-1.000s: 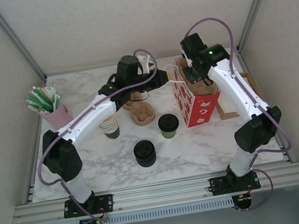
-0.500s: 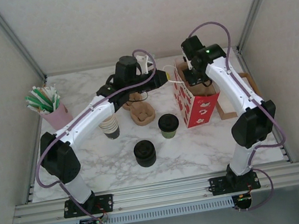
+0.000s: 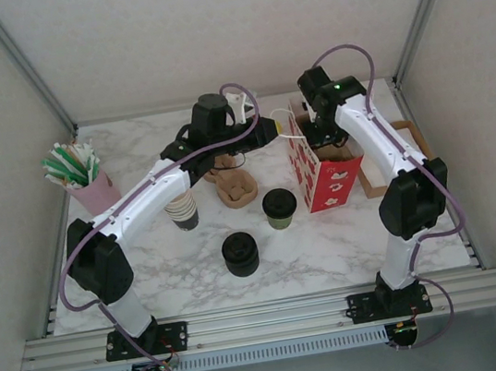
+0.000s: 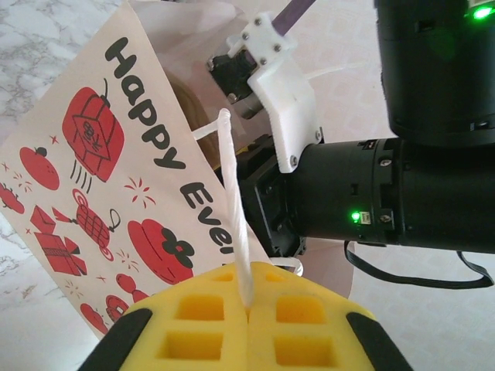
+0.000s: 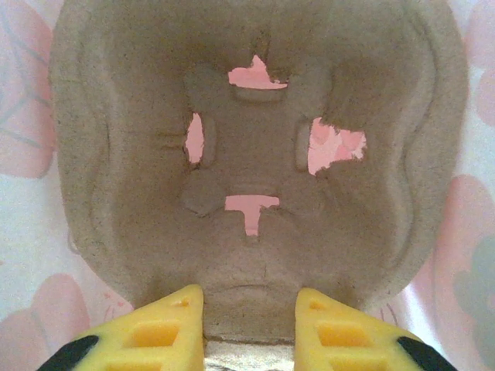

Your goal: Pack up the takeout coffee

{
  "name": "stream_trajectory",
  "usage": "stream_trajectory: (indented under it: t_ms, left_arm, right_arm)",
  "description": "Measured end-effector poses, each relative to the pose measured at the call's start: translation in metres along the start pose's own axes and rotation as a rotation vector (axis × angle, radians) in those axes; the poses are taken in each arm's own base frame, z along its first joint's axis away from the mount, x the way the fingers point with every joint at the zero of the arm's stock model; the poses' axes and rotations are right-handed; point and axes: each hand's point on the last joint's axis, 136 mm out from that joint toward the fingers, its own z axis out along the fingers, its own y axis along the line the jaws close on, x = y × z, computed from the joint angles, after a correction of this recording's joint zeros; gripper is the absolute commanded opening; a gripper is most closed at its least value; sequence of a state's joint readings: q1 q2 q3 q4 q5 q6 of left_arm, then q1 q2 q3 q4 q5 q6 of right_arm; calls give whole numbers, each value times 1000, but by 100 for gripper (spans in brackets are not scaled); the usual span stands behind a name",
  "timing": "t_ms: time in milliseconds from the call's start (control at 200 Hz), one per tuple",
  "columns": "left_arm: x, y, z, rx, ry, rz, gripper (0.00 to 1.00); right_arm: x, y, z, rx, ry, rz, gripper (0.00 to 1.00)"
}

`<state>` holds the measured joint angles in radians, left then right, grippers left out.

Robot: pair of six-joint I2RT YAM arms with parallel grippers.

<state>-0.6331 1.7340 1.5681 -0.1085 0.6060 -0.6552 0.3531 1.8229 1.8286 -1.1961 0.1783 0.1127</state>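
The takeout coffee (image 3: pixel 279 207), a greenish cup with a black lid, stands alone on the marble table in front of the bag. The red-and-white paper bag (image 3: pixel 323 177) stands upright to its right. My left gripper (image 3: pixel 269 129) is shut on the bag's white string handle (image 4: pixel 234 209), which is pinched between the yellow pads (image 4: pixel 193 325). My right gripper (image 3: pixel 318 128) reaches down into the bag's mouth. In the right wrist view it (image 5: pixel 249 301) is shut on the wall of a brown pulp cup carrier (image 5: pixel 255 154), with pink bag paper showing through the carrier's holes.
A black stack of lids (image 3: pixel 240 254) sits near the front. A stack of lidless cups (image 3: pixel 182 212) and another pulp carrier (image 3: pixel 236 185) lie under the left arm. A pink cup of straws (image 3: pixel 78 173) stands far left, a cardboard tray (image 3: pixel 379 175) right of the bag.
The right gripper has gone further down into the bag and turned a little. The left gripper still holds the handle in the same place.
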Motion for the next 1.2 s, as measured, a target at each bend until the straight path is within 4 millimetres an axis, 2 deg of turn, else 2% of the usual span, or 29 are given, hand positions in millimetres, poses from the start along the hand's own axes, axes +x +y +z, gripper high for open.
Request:
stream_trajectory:
  t_ms: [265, 681, 1202]
  left_arm:
    - [0, 0, 0, 0, 1, -1, 0]
    - [0, 0, 0, -1, 1, -1, 0]
    - [0, 0, 0, 0, 1, -1, 0]
  right_arm:
    - [13, 3, 16, -8, 54, -1, 27]
    - [20, 6, 44, -33, 102, 12, 27]
    - [31, 10, 70, -44, 155, 38, 26]
